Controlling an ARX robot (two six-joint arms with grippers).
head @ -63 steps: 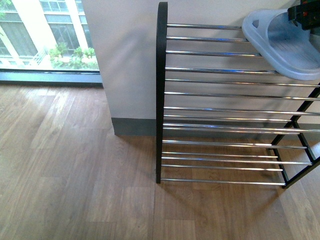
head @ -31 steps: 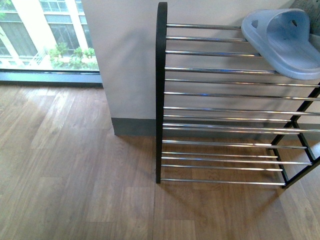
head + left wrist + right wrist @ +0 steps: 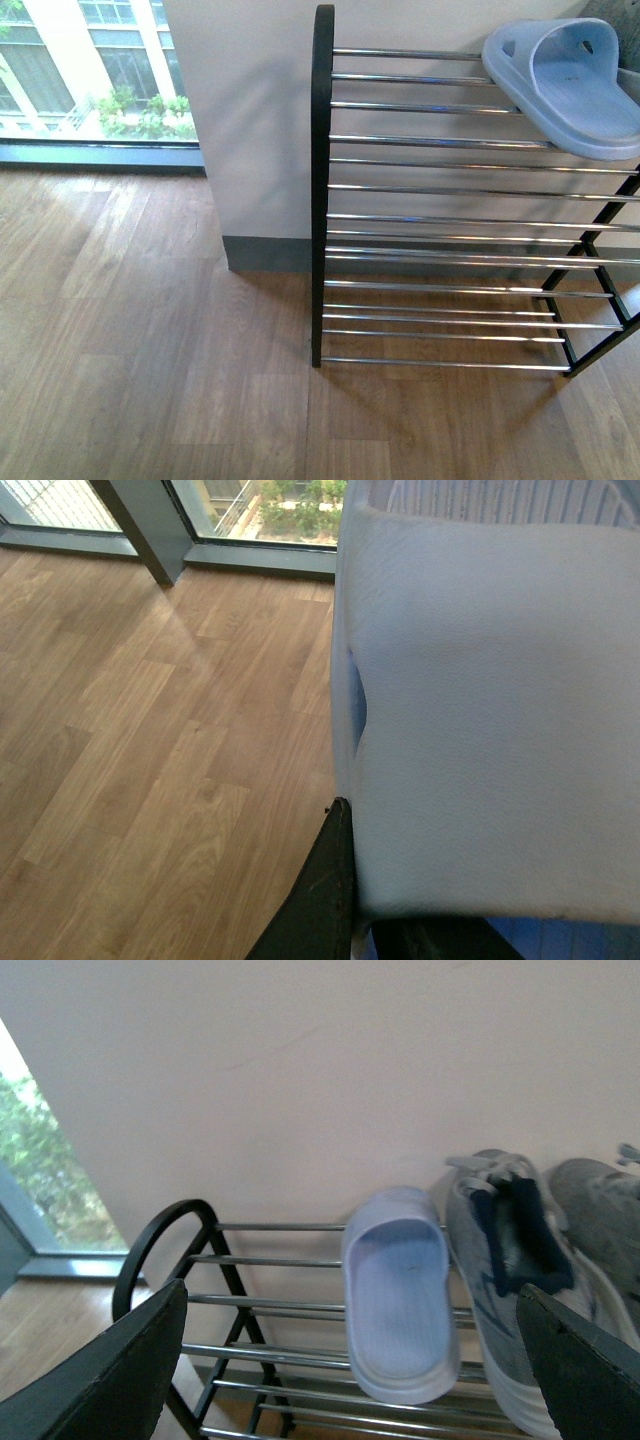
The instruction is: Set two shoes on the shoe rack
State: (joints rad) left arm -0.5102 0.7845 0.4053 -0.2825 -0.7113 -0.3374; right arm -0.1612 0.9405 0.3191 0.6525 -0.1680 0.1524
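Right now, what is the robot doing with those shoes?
Nothing is being held. Two grey knit sneakers with white soles sit side by side on the top tier of the black-framed, chrome-barred shoe rack, next to a pale blue slide sandal. The right gripper hangs open, clear of them. The left wrist view shows only wooden floor and pale fabric.

second sneaker (image 3: 600,1220) — cut by frame edge | slipper (image 3: 575,85) — toe cropped
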